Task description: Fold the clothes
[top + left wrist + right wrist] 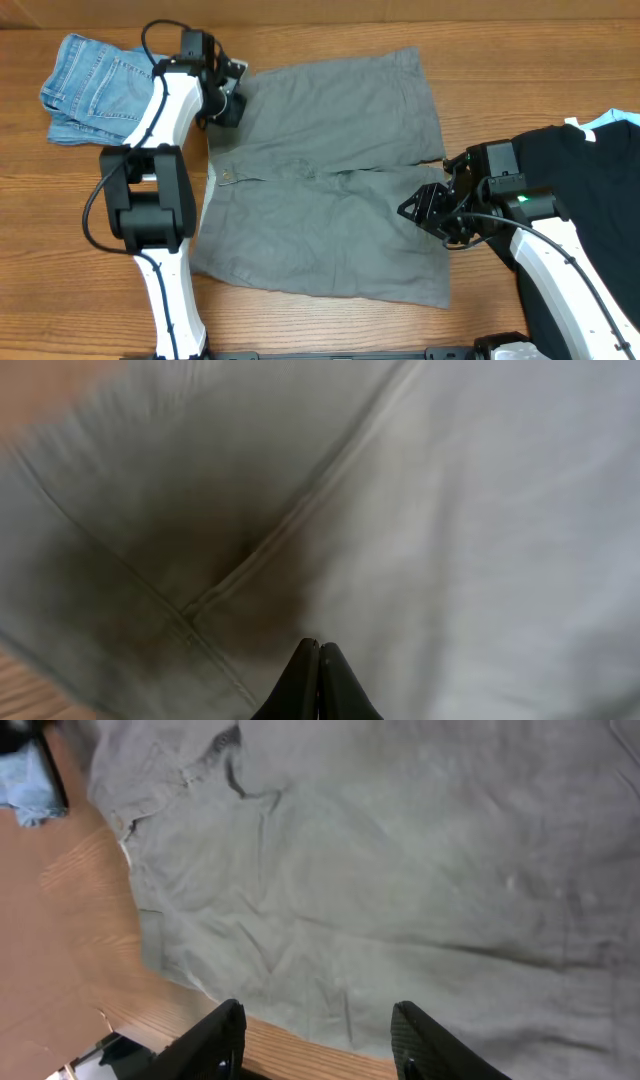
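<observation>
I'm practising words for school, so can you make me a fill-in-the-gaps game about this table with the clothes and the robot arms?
1. The grey shorts lie spread out flat on a ____ table.
2. The left tool has its two fingers pressed together, so it is ____.
3. The blue garment beside the left arm is made of ____.
4. The T-shirt beside the right arm is ____ in colour.

Missing words: wooden, shut, denim, black.

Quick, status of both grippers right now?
Left gripper: closed, tips down on the shorts; cannot tell whether fabric is pinched.
Right gripper: open, holding nothing, at the shorts' edge.
</observation>
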